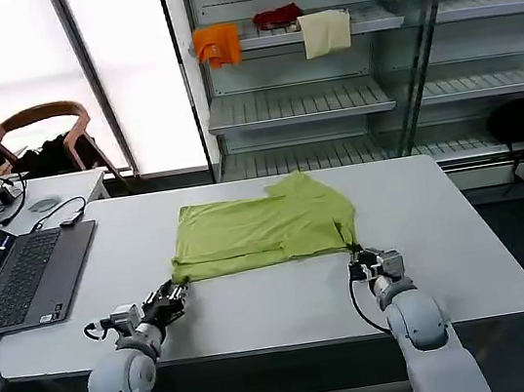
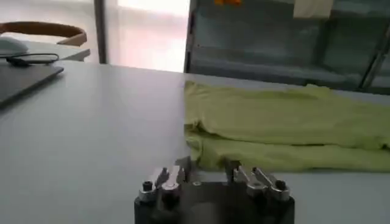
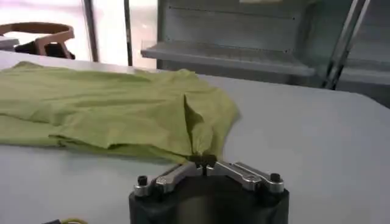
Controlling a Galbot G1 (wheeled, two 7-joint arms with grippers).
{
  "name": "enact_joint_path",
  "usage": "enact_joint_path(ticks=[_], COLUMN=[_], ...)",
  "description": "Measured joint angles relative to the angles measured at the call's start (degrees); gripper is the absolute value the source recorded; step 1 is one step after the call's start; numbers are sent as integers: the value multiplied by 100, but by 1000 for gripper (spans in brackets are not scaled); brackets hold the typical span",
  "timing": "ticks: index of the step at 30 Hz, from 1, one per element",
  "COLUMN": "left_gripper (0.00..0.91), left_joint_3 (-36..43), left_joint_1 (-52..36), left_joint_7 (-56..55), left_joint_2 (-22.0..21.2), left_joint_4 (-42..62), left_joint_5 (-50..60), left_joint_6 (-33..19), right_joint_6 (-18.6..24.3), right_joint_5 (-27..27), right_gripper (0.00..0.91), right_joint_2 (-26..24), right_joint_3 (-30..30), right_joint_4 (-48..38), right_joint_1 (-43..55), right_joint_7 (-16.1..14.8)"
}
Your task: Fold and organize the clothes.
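Note:
The clothes are one lime-green T-shirt (image 1: 257, 226) lying partly folded on the white table (image 1: 446, 237), with a doubled layer along its near edge. My left gripper (image 1: 171, 296) rests low on the table at the shirt's near left corner. In the left wrist view this gripper (image 2: 207, 165) is open, and the shirt's (image 2: 286, 128) folded edge lies just ahead of its fingertips. My right gripper (image 1: 355, 259) is at the near right corner. In the right wrist view it (image 3: 202, 161) is shut on a pinch of the shirt's (image 3: 109, 109) hem.
An open laptop (image 1: 27, 275) with cables sits on the table's left side. Behind the table stands a shelf rack (image 1: 297, 102) holding orange (image 1: 218, 45), red (image 1: 277, 16) and cream (image 1: 326, 32) cloths. A wooden chair (image 1: 39, 121) is at the back left.

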Motion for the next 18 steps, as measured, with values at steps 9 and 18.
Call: enact_joint_path(ticks=[9, 18], left_gripper=[0, 0], left_joint_3=[39, -69], left_joint_1=[-88, 154], left_joint_7=[-68, -123], left_joint_2=[-8, 101], left_joint_4=[155, -156], left_joint_5=[68, 95], left_joint_6=[-120, -146], right_joint_6=[-36, -135], right_joint_5=[66, 211], right_gripper=[0, 0], right_joint_2=[-25, -76], right_joint_3=[-1, -104], right_joint_4=[107, 656], right_joint_1=[-68, -511], right_joint_7=[-13, 126])
